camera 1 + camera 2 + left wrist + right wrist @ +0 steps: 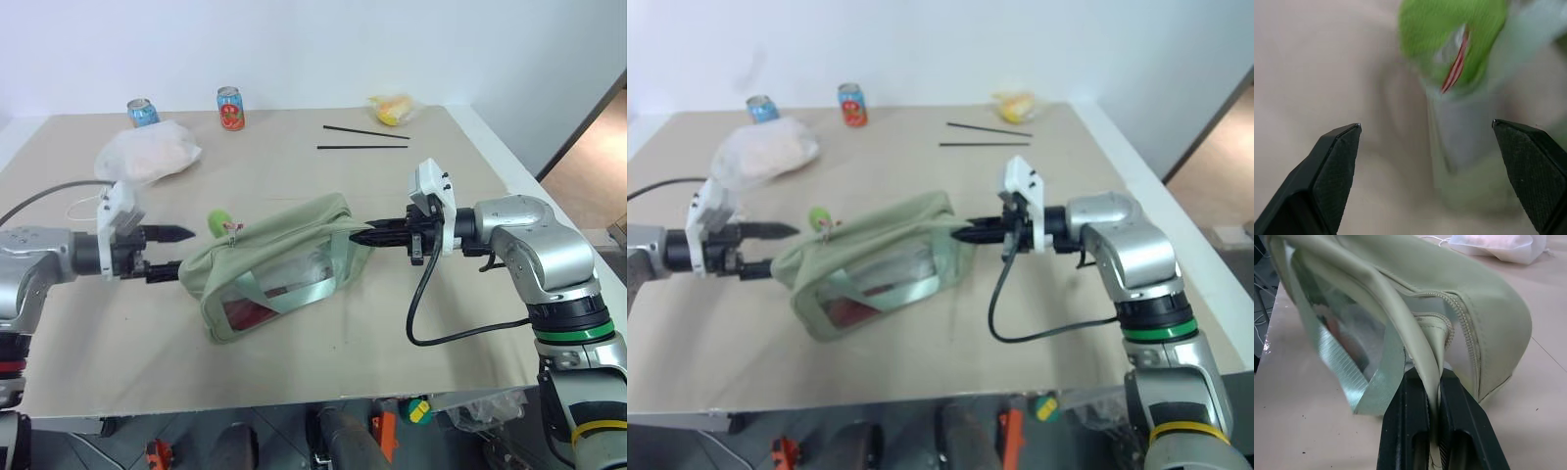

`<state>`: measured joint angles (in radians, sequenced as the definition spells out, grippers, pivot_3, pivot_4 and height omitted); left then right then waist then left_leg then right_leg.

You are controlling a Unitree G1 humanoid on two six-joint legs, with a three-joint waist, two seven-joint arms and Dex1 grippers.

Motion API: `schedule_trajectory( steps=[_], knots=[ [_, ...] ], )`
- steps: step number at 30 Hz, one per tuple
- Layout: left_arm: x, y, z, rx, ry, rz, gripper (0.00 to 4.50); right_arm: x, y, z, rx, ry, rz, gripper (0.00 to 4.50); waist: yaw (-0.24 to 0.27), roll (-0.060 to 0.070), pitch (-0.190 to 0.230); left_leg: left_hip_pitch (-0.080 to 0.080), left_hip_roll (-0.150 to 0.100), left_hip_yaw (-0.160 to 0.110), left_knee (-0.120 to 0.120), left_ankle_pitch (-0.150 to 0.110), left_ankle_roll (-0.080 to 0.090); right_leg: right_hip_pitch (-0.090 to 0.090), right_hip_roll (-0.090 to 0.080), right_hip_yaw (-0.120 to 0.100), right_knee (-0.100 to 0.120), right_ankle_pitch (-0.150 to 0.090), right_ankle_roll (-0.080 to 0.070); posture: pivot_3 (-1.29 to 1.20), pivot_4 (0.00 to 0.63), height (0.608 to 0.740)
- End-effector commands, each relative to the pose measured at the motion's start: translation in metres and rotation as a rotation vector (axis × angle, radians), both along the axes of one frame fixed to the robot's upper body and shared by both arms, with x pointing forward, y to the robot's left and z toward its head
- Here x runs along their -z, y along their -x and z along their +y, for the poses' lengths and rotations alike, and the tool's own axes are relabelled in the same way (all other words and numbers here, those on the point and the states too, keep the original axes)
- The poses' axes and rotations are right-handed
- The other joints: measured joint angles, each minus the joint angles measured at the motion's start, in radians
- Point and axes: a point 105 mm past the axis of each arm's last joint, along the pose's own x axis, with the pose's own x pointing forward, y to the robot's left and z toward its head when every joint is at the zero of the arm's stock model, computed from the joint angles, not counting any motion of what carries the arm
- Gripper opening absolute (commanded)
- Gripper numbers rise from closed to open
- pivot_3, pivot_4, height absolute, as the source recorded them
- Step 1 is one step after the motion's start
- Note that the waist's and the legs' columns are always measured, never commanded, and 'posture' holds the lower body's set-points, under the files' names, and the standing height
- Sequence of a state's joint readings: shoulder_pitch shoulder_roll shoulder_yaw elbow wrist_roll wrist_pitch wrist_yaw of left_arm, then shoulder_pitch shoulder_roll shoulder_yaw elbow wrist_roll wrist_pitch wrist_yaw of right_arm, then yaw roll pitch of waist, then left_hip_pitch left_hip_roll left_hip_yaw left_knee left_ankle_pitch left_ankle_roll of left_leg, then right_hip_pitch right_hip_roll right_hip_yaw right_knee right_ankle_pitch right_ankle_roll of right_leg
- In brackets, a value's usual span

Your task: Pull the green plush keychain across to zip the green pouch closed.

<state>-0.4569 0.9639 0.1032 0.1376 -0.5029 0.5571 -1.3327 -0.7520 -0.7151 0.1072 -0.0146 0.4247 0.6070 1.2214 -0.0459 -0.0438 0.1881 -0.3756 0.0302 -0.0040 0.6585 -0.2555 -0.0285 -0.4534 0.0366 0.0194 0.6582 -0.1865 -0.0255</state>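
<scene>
1. My right gripper (370, 235) is clenched on the near end of the green pouch (279, 264); in the right wrist view a fold of the pouch fabric is pinched between its two black fingers (1405, 431).
2. My left gripper (176, 250) is released, fingers spread wide with nothing between them, sitting just off the opposite end of the pouch.
3. The green plush keychain (219, 220) sits at the pouch's top corner on my left gripper's side, just ahead of its upper fingertip and not touching it. In the left wrist view the keychain (1452, 44) is beyond the spread fingers, with a red-pink charm hanging at its middle.
4. The pouch is between the two grippers, held only by the right one, its clear window facing me with red contents behind it and the green strap across it.
5. Past my left gripper lies a white crinkly bag (147, 152); further back stand a blue can (143, 112) and a red can (230, 108).
6. Beyond my right gripper lie two black sticks (362, 139) and a yellow packet (394, 108).
</scene>
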Motion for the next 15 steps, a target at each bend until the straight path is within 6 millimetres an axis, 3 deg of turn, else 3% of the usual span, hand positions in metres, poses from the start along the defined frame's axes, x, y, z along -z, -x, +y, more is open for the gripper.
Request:
schedule_trajectory(
  steps=[1,7,12,15],
  knots=[
    [-0.008,0.002,0.016,-0.011,-0.046,-0.009,4.47,-0.015,0.001,0.000,-0.009,-0.001,-0.055,0.00,0.000,0.000,0.000,0.000,0.000,0.000,0.000,0.000,0.000,0.000,0.000,0.000,0.000,0.000,0.000,0.00,0.150,0.740],
    [-0.024,-0.011,0.021,-0.060,0.006,-0.071,4.47,-0.014,0.001,0.001,-0.019,0.005,-0.056,0.00,0.001,0.000,0.000,-0.001,0.000,0.000,0.000,0.000,0.000,0.000,0.000,0.000,0.000,0.000,0.000,0.00,0.150,0.740],
    [-0.061,-0.032,0.013,-0.129,0.224,-0.162,4.47,-0.013,0.001,0.002,-0.022,0.009,-0.053,0.00,0.003,0.000,0.000,-0.001,0.000,0.000,0.001,0.000,0.000,0.000,-0.001,0.000,0.000,0.000,0.000,0.00,0.150,0.740],
    [-0.070,-0.039,0.008,-0.142,0.285,-0.174,4.47,-0.013,0.001,0.001,-0.022,0.011,-0.053,0.00,0.000,0.000,0.000,-0.001,-0.001,0.000,0.001,0.000,0.000,0.000,-0.001,0.000,0.000,0.000,0.000,0.00,0.150,0.740]
  ],
)
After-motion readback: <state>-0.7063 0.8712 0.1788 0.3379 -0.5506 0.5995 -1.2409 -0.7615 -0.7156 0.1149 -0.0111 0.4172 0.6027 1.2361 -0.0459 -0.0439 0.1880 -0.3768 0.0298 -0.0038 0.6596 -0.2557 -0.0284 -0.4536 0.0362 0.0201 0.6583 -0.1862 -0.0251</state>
